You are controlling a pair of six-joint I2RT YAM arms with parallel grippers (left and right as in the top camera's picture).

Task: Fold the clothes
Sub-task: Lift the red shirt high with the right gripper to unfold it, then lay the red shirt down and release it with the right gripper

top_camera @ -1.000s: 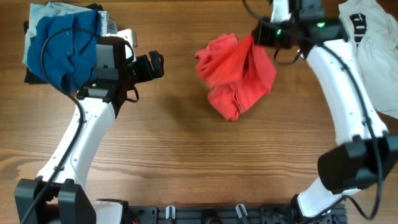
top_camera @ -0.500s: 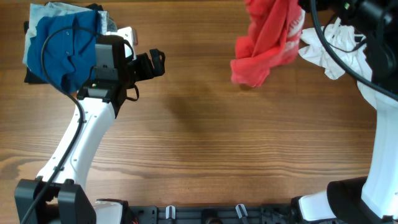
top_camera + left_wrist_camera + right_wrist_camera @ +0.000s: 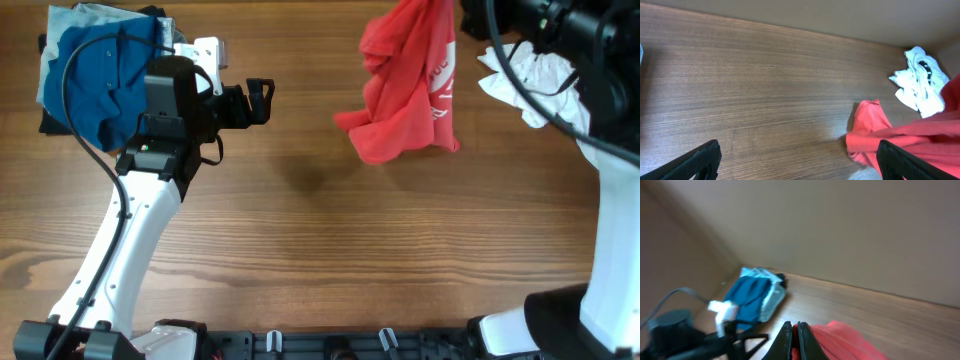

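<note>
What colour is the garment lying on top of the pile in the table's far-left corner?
The top garment is blue; the overhead view shows it best.

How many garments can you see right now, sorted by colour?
red shirt: 1
white shirt: 1
blue garment: 1, topping a pile whose lower layers I cannot count
Total: 3 countable

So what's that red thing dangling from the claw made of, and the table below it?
The red T-shirt, hanging from the right claw, looks like soft matte fabric, probably cotton: it droops in loose folds and carries white print. The table looks like brown wood with grain lines and a faint sheen; real wood or laminate, I cannot tell.
</note>
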